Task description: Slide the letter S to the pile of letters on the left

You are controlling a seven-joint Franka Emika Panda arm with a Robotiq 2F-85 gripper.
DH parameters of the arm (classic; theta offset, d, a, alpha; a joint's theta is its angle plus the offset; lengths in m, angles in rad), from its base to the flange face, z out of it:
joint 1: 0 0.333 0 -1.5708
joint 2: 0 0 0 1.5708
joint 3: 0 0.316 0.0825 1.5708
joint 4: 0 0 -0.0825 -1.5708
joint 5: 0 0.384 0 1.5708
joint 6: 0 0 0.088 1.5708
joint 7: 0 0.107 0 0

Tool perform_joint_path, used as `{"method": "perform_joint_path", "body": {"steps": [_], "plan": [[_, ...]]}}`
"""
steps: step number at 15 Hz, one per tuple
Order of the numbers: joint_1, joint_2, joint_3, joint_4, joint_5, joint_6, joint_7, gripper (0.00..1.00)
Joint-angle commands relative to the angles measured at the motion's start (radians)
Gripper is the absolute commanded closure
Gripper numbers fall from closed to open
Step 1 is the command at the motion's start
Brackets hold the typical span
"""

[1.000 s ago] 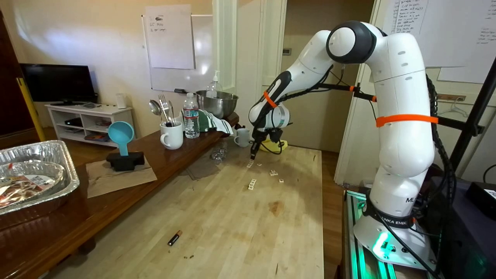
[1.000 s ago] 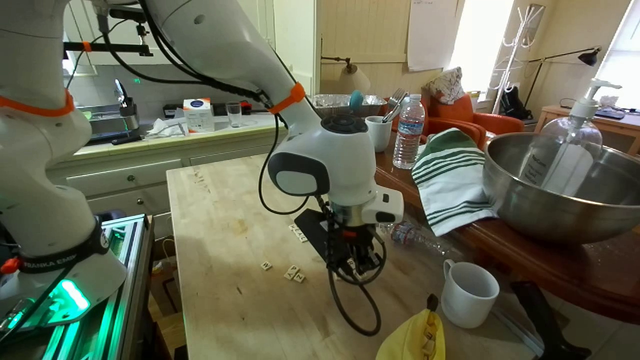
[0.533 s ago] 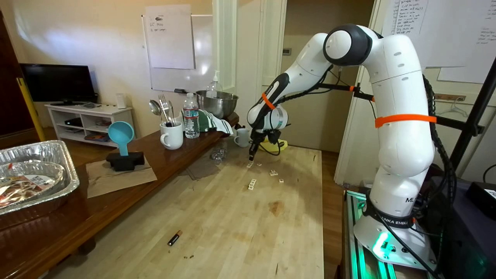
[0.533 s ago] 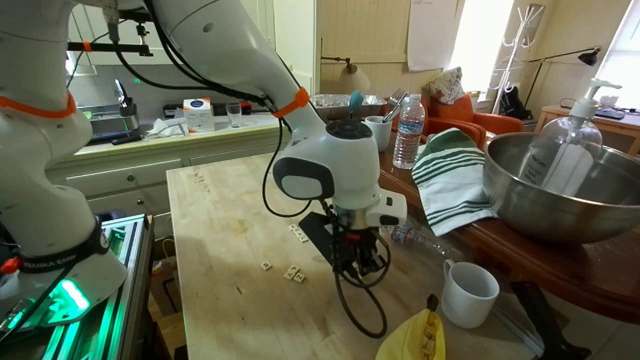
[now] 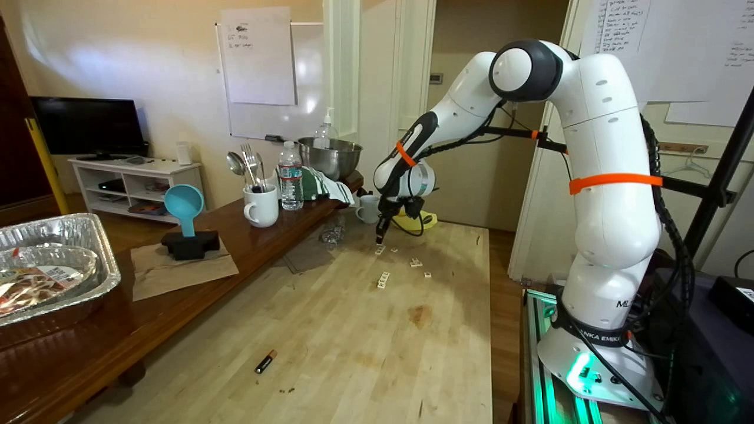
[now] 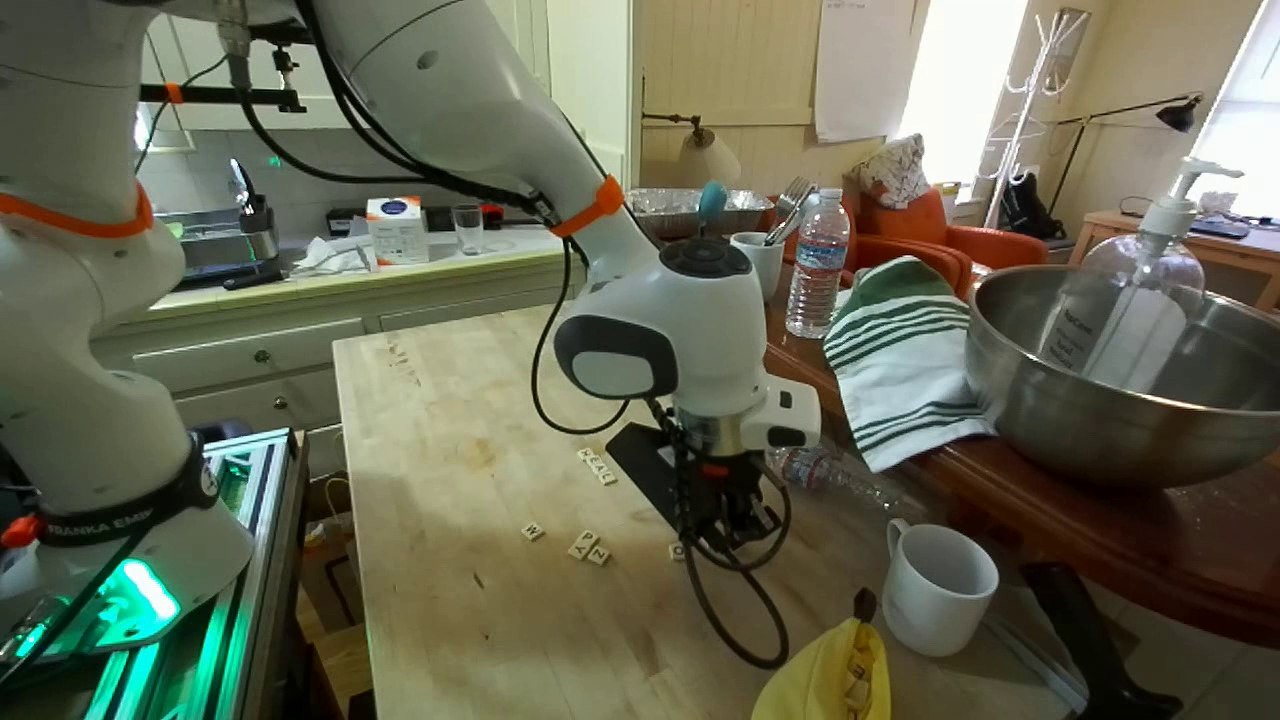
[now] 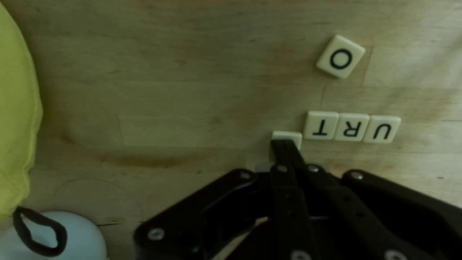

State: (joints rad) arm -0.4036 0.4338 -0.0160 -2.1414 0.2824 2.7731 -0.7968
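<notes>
My black gripper (image 7: 283, 141) is shut, its two fingertips pressed together over a cream letter tile (image 7: 287, 135) in the wrist view. The fingers cover that tile's face, so its letter cannot be read; no S is readable anywhere. This tile sits just left of the row of T (image 7: 321, 125), R (image 7: 351, 127) and U (image 7: 382, 129), slightly lower in the picture, with a narrow gap to T. In an exterior view the gripper (image 5: 379, 241) points down at the far end of this row (image 5: 380, 249). Whether the fingertips touch the tile is unclear.
An O tile (image 7: 340, 57) lies above the row. Tiles W (image 6: 533, 532), Y (image 6: 584, 544) and Z (image 6: 598, 555) and another tile row (image 6: 597, 466) lie on the wooden table. A yellow pouch (image 6: 830, 675), white mug (image 6: 940, 590) and plastic bottle (image 5: 334, 231) are nearby.
The gripper has shifted slightly, leftward in one of the exterior views and rightward in another, uncovering the O tile there. It stays shut. No clear tile movement shows.
</notes>
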Motion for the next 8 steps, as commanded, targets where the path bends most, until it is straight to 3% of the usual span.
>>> {"method": "perform_joint_path", "body": {"steps": [1,8], "plan": [[-0.015,0.037,0.03,0.016,-0.018,0.021,0.0,1.0],[-0.006,0.034,0.068,0.006,-0.016,0.027,-0.006,1.0]]}}
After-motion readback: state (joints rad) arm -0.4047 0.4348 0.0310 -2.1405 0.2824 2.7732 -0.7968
